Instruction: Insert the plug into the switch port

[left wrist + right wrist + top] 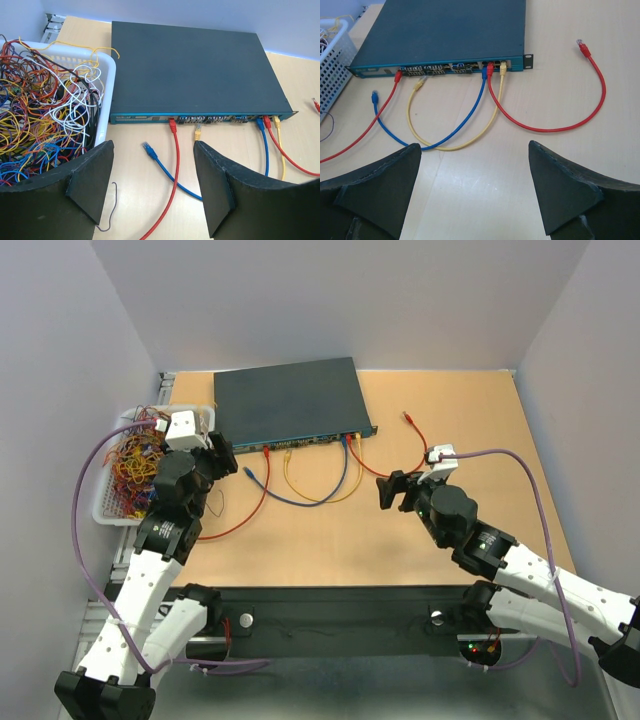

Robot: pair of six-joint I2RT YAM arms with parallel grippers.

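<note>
1. The switch (288,400) lies flat at the far middle of the table (480,440), its row of ports facing the arms
2. The basket (109,90) of tangled wires sits just beside the switch's left end
3. A blue cable (264,150) is plugged in near the right end of the row; its other end, the blue plug (146,147), lies loose on the table in front of the left part of the row, apart from the switch
4. A red cable (550,130) is plugged in just beside the blue one and loops to the right; its red plug (581,46) lies loose on the table, right of the switch
5. A yellow cable (447,149) is plugged in beside those two and curves back to the middle-left of the row; I cannot tell whether that end is seated
6. A second red cable (176,165) leaves a port further left and runs toward the near left
7. The left gripper (152,190) hovers in front of the switch's left half, fingers spread, nothing between them
8. The right gripper (475,190) hovers in front of the right end, fingers spread wide and empty, well apart from the red plug
</note>
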